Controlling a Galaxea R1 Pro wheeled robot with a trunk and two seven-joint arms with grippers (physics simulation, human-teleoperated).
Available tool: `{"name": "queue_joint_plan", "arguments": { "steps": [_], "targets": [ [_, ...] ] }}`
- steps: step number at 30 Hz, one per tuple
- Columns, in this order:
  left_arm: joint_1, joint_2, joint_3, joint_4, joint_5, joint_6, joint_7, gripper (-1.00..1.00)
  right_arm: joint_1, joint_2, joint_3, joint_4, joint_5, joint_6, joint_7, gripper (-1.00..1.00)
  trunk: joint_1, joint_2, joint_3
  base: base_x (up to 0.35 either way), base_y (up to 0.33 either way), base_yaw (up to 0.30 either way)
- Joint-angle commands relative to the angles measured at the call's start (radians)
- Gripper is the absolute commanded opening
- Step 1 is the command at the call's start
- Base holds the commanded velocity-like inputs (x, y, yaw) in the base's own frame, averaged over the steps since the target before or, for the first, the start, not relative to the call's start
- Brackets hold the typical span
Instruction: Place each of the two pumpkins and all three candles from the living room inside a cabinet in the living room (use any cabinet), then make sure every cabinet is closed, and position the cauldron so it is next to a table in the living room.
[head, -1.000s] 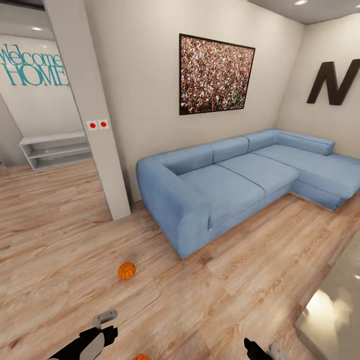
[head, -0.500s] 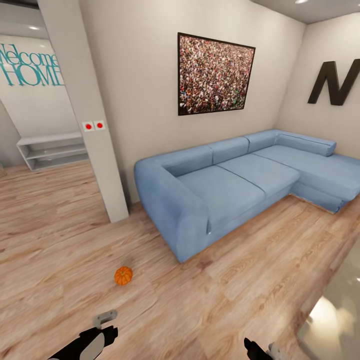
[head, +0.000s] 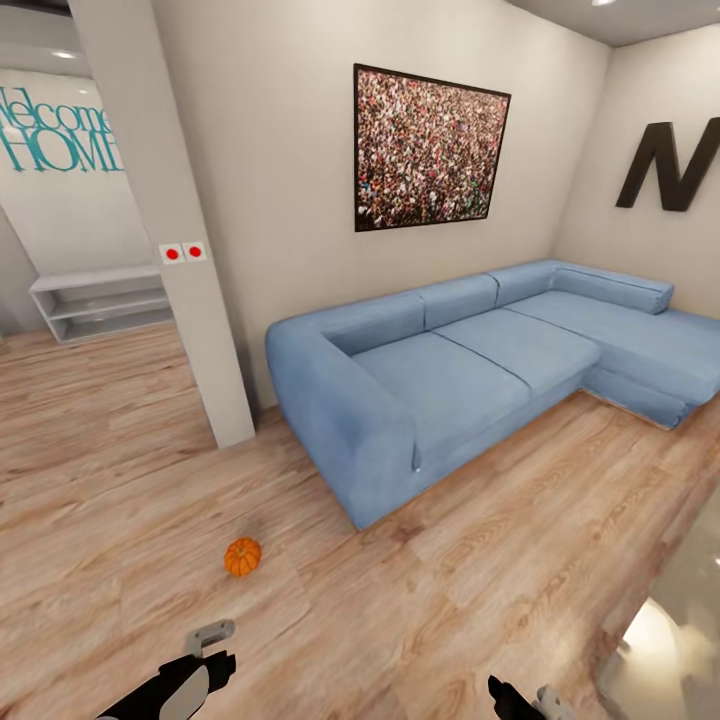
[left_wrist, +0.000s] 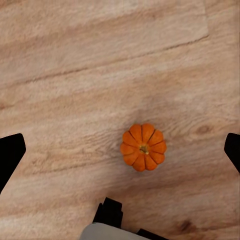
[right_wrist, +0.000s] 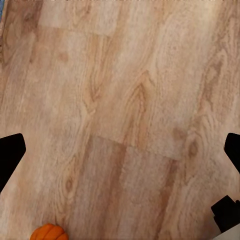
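Note:
One small orange pumpkin (head: 242, 557) lies on the wood floor in front of the sofa's near arm, ahead of my left gripper (head: 211, 651). In the left wrist view a pumpkin (left_wrist: 143, 147) sits on the floor straight below, between the wide-apart black fingertips (left_wrist: 10, 155) of my open left gripper (left_wrist: 121, 154), not touched. My right gripper (head: 522, 700) is low at the front. In its wrist view the right gripper (right_wrist: 121, 152) is open and empty over bare floor, with part of a pumpkin (right_wrist: 48, 233) at the picture's edge. The table's (head: 680, 630) glossy grey corner shows at the right. Candles, cabinet and cauldron are out of view.
A long blue corner sofa (head: 450, 370) stands against the far wall under a framed picture (head: 428, 150). A white pillar (head: 185, 270) rises left of it. Beyond it a low white shelf (head: 100, 300) stands against the wall. Open wood floor lies between me and the sofa.
The whole head view has shifted, so the camera moved. The pumpkin sits lower and further left in the picture. A second pumpkin at the bottom edge has slipped out of it.

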Motion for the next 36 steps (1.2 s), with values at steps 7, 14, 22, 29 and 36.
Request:
{"name": "queue_joint_plan", "arguments": {
  "steps": [7,14,22,29,36],
  "targets": [
    [0.0,0.001,-0.008,-0.004,0.007,0.004,0.008,1.0,-0.001,-0.001,0.008,0.0,-0.011,-0.003,0.001,1.0,0.0,-0.001,-0.001,0.069,0.0,0.0],
    [0.0,0.002,-0.005,-0.004,0.008,0.003,0.008,1.0,-0.001,-0.002,0.008,0.0,-0.011,-0.004,0.001,1.0,0.0,-0.001,-0.001,0.003,0.0,0.0],
    [0.0,0.003,0.005,-0.004,0.009,0.004,-0.001,1.0,-0.001,-0.002,0.008,0.0,-0.011,-0.003,0.001,1.0,0.027,-0.05,-0.023,0.0,0.0,0.0],
    [0.0,0.014,0.009,-0.003,0.024,0.005,-0.011,1.0,-0.001,-0.002,0.008,0.0,-0.011,-0.002,0.001,1.0,0.054,-0.099,-0.045,0.0,0.0,0.0],
    [0.0,0.045,0.012,-0.003,0.04,0.009,-0.063,1.0,-0.001,-0.002,0.009,0.0,-0.011,-0.002,0.001,1.0,0.081,-0.148,-0.067,0.0,0.0,0.0]
  ]
}}
